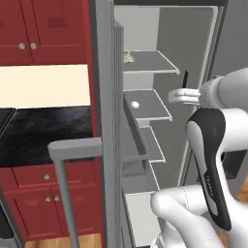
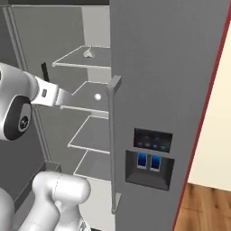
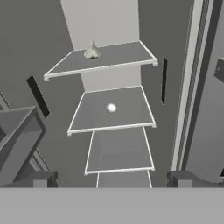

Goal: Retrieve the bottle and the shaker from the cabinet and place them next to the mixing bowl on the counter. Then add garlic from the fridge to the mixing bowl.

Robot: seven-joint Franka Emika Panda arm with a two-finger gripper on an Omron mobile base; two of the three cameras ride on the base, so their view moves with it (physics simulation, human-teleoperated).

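Left base view: fridge (image 1: pixel 193 58) open, garlic (image 1: pixel 128 57) on top shelf, a white ball (image 1: pixel 134 104) one shelf below; wrong-item risk. Right base view: gripper (image 2: pixel 45 72) below the garlic; shelf-edge collision likely. Hand view: jaws wide apart, empty; garlic (image 3: pixel 91 51) far off.
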